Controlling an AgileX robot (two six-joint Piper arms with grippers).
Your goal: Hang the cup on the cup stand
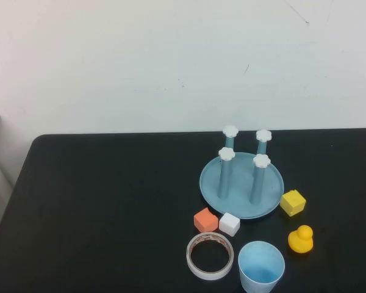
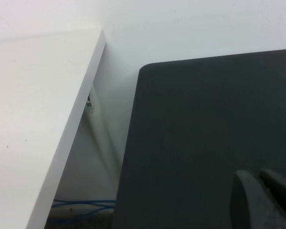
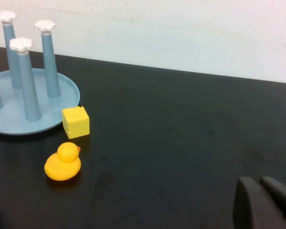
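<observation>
- Nearest the robot on the black bench (image 1: 110, 201): cup (image 1: 261, 267) upright, mouth up, at the front edge, right of centre.
- Just left of the cup, nearly touching: white tape ring (image 1: 210, 256) lying flat.
- Right of the cup and a little farther back: yellow duck (image 1: 301, 238), apart from it.
- Behind the tape ring: orange block (image 1: 205, 220) and white cube (image 1: 229, 224) side by side, both close to the front rim of the stand.
- Farther back: stand (image 1: 210, 183), a round blue-grey dish with four upright blue posts, each topped by a white flower cap; nothing hung on any post.
- At the stand's right rim: yellow cube (image 1: 293, 202), just beside the dish.
- Left end effector (image 2: 264, 198): out of the high view; dark fingertips visible only in the left wrist view, pressed together, raised, well short of the bench's far-left corner, well apart from cup and stand.
- Right end effector (image 3: 262, 202): likewise seen only in its wrist view, fingertips together, raised in front of bare bench, well off to the right of the duck and yellow cube.
</observation>
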